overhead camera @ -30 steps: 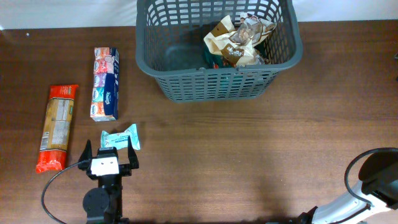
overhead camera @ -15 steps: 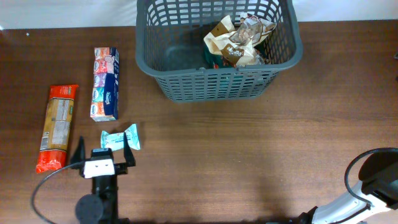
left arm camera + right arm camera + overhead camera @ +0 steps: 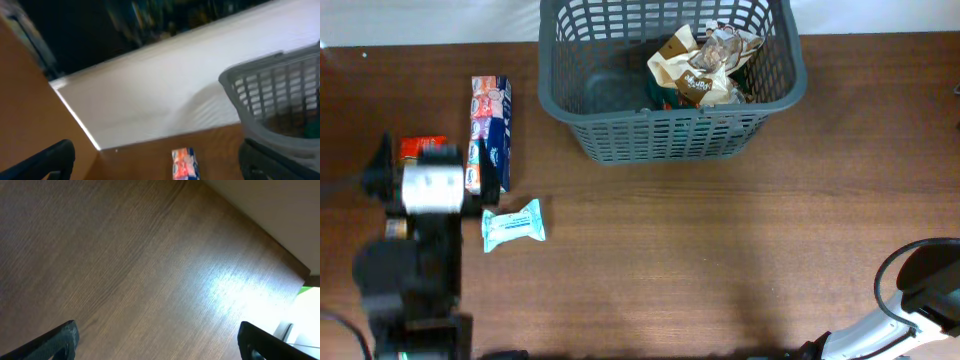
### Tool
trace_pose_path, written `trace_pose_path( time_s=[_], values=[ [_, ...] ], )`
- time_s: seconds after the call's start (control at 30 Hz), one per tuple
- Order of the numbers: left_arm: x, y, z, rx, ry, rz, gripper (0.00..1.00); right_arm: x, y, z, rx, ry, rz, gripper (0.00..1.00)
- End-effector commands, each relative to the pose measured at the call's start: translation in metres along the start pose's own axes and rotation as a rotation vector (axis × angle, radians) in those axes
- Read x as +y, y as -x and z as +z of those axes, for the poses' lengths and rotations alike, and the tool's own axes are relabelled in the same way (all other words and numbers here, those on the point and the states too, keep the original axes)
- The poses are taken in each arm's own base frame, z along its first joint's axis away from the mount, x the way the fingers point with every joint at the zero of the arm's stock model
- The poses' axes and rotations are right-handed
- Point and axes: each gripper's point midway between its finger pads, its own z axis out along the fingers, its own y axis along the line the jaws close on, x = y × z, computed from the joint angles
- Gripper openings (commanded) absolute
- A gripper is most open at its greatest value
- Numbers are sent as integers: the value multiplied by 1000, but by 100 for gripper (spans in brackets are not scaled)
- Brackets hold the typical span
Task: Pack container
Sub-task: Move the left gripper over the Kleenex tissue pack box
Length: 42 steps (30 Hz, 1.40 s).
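The container, a dark grey lattice basket (image 3: 620, 125), stands at the far middle of the table and holds several crumpled food packets (image 3: 705, 62) in its right half. Its rim also shows at the right of the left wrist view (image 3: 270, 80). My left gripper (image 3: 417, 158) is open and empty, raised over the red pasta packet (image 3: 422, 146), which it mostly hides. A colourful tissue pack (image 3: 490, 130) lies just right of it and also shows in the left wrist view (image 3: 184, 164). A teal packet (image 3: 513, 225) lies nearer. My right gripper (image 3: 162, 340) is open and empty above bare wood.
The right arm's base and cable (image 3: 920, 290) sit at the near right corner. A white surface (image 3: 165, 95) runs beyond the table's far edge. The table's right edge (image 3: 260, 232) shows in the right wrist view.
My left arm has swung left and away from the teal packet, risen, and now covers most of the red pasta packet. The right arm has not moved.
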Motion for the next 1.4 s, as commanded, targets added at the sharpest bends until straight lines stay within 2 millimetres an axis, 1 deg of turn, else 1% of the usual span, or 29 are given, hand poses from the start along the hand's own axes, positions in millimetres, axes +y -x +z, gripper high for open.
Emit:
trace_pose_path(
  time_s=[0.0,0.1,0.17,0.27,0.3,0.5,0.57,0.63,0.7,0.87,0.97,1.07,1.2,1.27,1.37],
  values=[
    [-10,-21,36,110,-46,37,99,-2,1,-4,-12,2,14,99],
    [-25,-57,67,221,-89,43,99,-2,1,-4,-12,2,14,99],
    [-34,-79,84,286,-113,47,99,-2,1,-4,-12,2,14,99],
    [-37,-92,98,342,-120,51,99,-2,1,-4,-11,2,14,99],
    [-34,-93,101,359,-107,55,99,-2,1,-4,-11,2,14,99],
    [5,-102,115,555,70,123,99,-2,1,-4,-11,2,14,99],
    [11,-107,118,634,84,145,99,-2,1,-4,-12,2,14,99],
    [15,-113,123,704,103,129,99,-2,1,-4,-12,2,14,99],
    [15,-121,130,745,101,85,99,-2,1,-4,-12,2,14,99],
    [-6,-145,146,778,19,56,99,-2,1,-4,-11,2,14,99],
    [-9,-151,155,776,21,47,99,-2,1,-4,-11,2,14,99],
    [-12,-161,162,790,47,-25,99,-2,1,-4,-11,2,14,99],
    [-15,-189,166,859,66,-81,99,-2,1,-4,-12,2,14,99],
    [-13,-209,168,906,86,-114,99,-2,1,-4,-12,2,14,99],
    [-10,-231,169,954,125,-180,99,-2,1,-4,-12,2,14,99]
  ],
)
